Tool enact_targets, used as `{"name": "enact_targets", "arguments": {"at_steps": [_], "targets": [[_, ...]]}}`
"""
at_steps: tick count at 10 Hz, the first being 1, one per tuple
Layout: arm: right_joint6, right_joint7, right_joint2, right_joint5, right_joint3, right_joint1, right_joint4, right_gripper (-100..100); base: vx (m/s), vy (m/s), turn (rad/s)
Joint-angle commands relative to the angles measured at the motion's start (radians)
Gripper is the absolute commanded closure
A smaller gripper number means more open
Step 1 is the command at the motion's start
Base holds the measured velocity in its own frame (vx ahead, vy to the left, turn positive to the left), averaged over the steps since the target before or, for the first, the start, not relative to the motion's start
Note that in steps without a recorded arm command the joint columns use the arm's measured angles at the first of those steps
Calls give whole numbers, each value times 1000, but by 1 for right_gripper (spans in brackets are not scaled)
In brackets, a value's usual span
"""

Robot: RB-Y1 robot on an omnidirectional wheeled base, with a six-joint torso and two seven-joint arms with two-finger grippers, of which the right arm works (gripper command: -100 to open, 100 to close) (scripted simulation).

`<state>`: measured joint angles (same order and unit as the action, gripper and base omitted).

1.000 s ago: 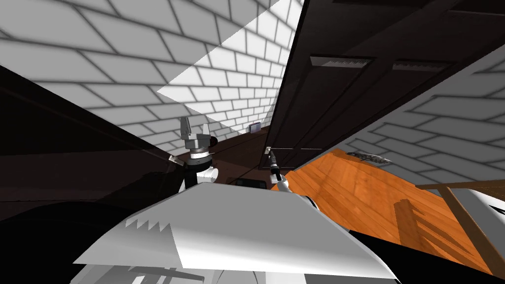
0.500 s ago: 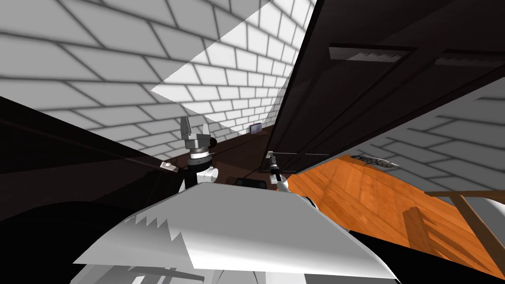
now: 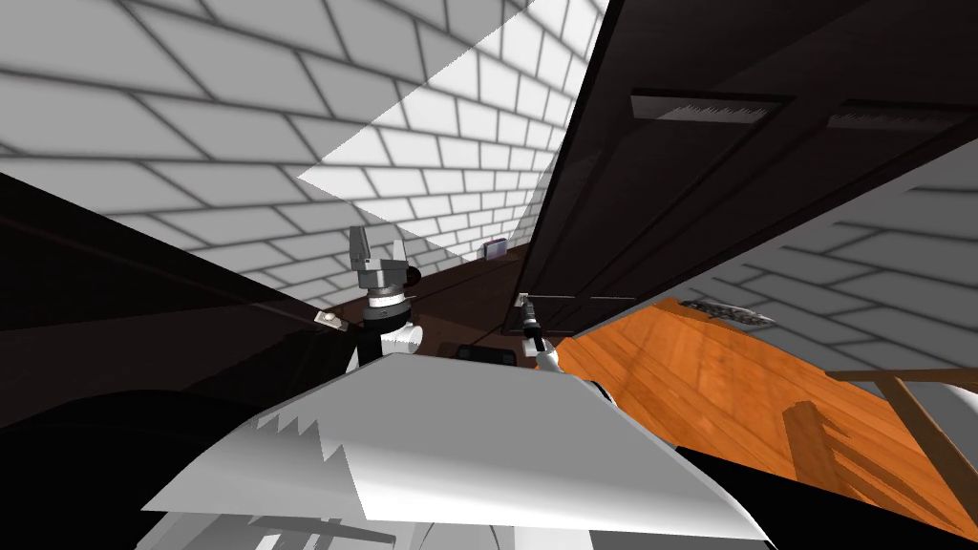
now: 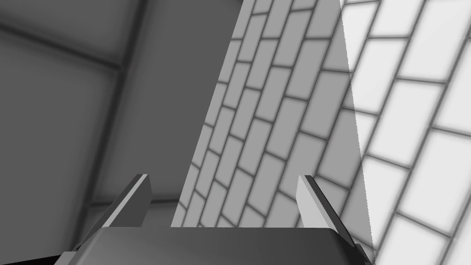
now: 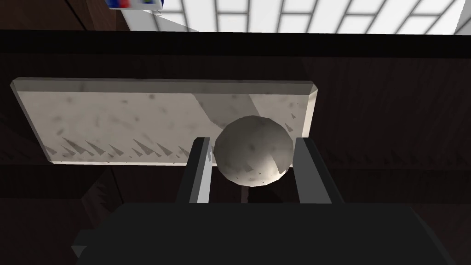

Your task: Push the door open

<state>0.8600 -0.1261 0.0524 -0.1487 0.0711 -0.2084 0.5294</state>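
Two arms in the head view: left gripper (image 3: 377, 250) raised by the brick wall (image 3: 191, 115), right gripper (image 3: 523, 304) at the near edge of the dark door (image 3: 688, 172). Left wrist: fingers apart, empty. Right wrist: fingers clamp the knob (image 5: 253, 150); best to push along the door's arc with a firm grip.

A home is shown. A dark door (image 3: 688, 191) with a round knob (image 5: 254, 152) is seen right at the right pincer (image 5: 253, 143). White brick walls (image 3: 191, 115) are seen past it, and an orange wood floor (image 3: 726, 382) to its right.
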Motion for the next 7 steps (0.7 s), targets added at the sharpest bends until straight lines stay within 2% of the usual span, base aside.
{"name": "enact_targets", "arguments": {"at_steps": [1, 3, 4, 5, 6, 7], "targets": [[-3, 5, 6, 8, 11, -1, 0, 100, 89, 43, -26], [-5, 9, 9, 15, 18, -2, 0, 100, 152, 74, -45], [-5, 9, 9, 15, 18, -2, -12, 100, 67, 14, 8], [-5, 9, 9, 15, 18, -2, 0, 100, 21, -8, 13], [-11, 18, 14, 30, 37, -4, 0, 100, 134, 71, -44], [-13, 21, 16, 34, 43, -5, 0, 100, 206, 114, -77]]}}
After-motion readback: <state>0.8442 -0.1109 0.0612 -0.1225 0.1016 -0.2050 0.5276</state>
